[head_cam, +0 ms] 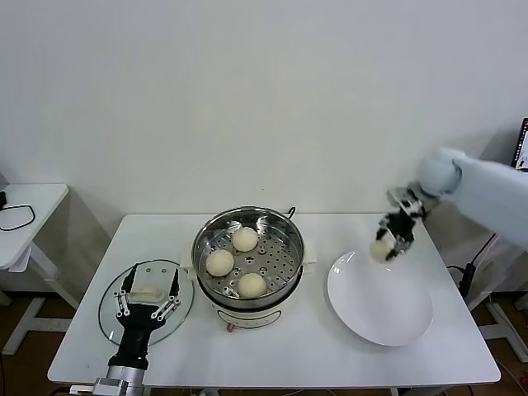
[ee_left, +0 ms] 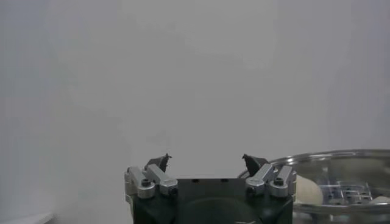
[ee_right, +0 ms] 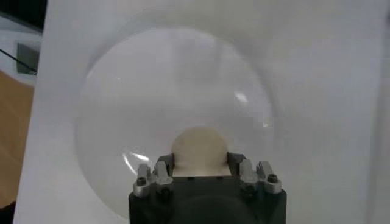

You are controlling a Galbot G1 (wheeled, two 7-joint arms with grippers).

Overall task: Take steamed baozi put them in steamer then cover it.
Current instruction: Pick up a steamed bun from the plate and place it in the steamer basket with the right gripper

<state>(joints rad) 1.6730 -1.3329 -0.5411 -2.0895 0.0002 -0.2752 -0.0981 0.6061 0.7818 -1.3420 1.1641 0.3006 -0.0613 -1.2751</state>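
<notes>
Above the white plate (head_cam: 379, 305) at four o'clock, our right gripper (head_cam: 388, 244) clamps the fourth baozi (head_cam: 382, 249), three sit in the steamer (head_cam: 247, 216), and our left gripper (head_cam: 147, 304) hovers spread over the cover (head_cam: 111, 290), unplaced.

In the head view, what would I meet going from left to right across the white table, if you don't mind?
Glass cover with the left gripper over it → steamer holding three baozi → white plate → right gripper holding the fourth baozi.
</notes>
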